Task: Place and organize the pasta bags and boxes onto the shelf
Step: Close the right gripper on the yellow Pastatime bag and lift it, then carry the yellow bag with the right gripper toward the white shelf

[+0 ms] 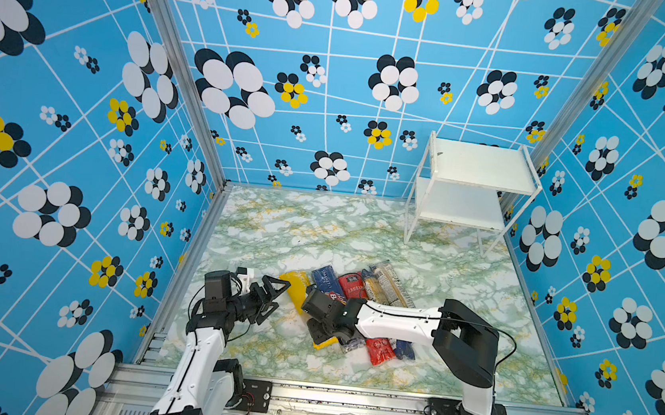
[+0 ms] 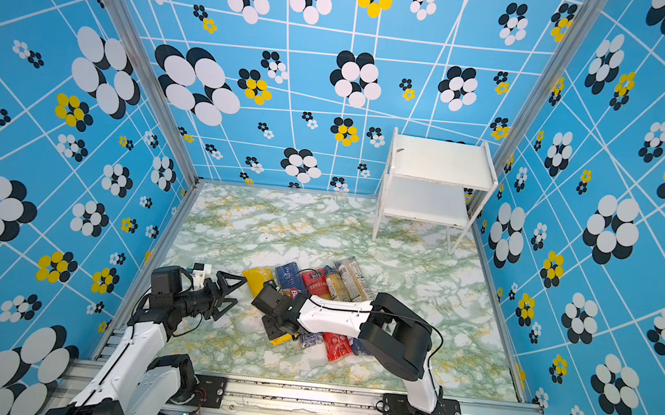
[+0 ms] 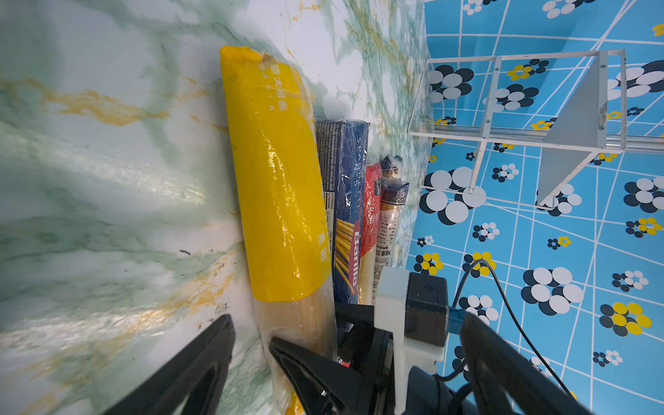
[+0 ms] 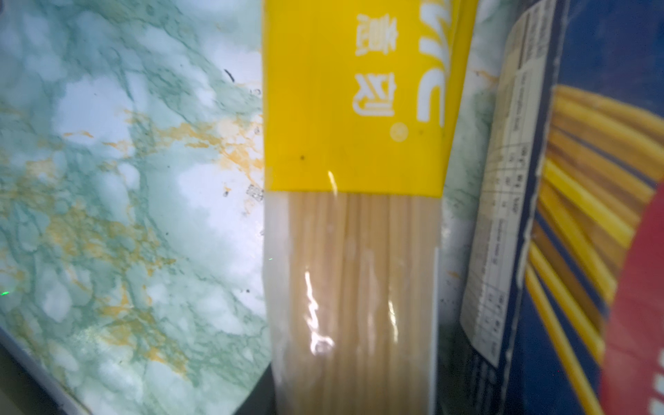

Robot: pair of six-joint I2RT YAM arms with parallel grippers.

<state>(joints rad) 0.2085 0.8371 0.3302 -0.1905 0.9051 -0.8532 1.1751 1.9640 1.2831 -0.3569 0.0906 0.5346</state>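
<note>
Near, right side: the right gripper (image 1: 321, 333), black on a white arm, reaches across the middle. It sits low over the clear window end of the long glossy yellow spaghetti bag (image 1: 294, 290). Its jaws straddle the bag toward the near end. Whether they actually pinch it cannot be told.
Near, left side: the left gripper (image 1: 278, 295) has its jaws wide apart and holds nothing. It hovers just beside the bag's far end.
Row of packs: next to the bag lie a dark blue Barilla box (image 1: 326, 280) of card, a red pack (image 1: 350, 285) in film and two slim clear packs (image 1: 375, 283) with dark-blue ends. All lie flat on the green-veined marble-print tabletop (image 1: 279, 228), with the right forearm crossing above them.
Far right corner: the shelf (image 1: 484, 165) is a white two-board rack on thin wire legs. Both boards are bare and it stands well apart from the packs.
Stage, judged: first pick; nothing is shelved.
Hazard, droop: the hold is off-centre, so the far end may sag or swing on lifting.
Hazard, slip: the slick film could slide out of the jaws.
Hazard, neighbours: the box lies close alongside and could be dragged or skewed.
Hazard, collision: the left fingers sit close to the lift path.
Hazard, shelf: a long pack could catch an upright and shove the light rack.
</note>
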